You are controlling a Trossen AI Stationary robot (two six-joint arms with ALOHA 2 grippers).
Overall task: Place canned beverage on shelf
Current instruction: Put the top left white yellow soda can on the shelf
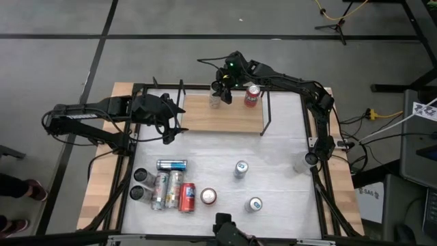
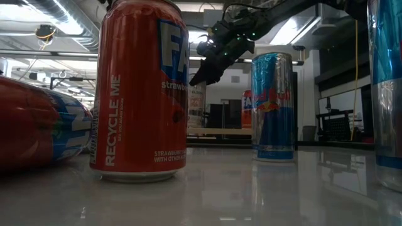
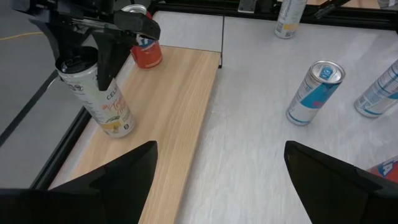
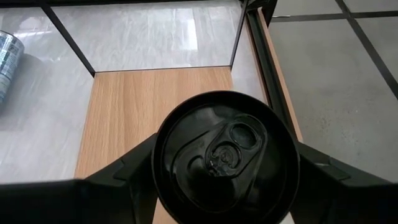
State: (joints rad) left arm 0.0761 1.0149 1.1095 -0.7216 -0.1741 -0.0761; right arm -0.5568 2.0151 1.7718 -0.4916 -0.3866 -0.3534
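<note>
A: Right gripper (image 1: 217,91)?
B: Clamped on a pale can (image 3: 99,93), upright on the shelf (image 1: 222,119) near its rear edge.
A: Neighbours?
B: Red can (image 1: 252,96) standing on the same board, apart.
A: Left gripper (image 1: 168,133)?
B: Fingers spread, holding nothing, beside the shelf's left end.

A lab or workshop: exposed ceiling ducts (image 2: 38,25), concrete floor (image 1: 171,41), loose cables (image 1: 341,10).

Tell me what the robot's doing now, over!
Right gripper clamped on white can, standing on shelf. Left gripper open, waiting by shelf's left end. Red can already on shelf, apart. Nothing blocking.
</note>
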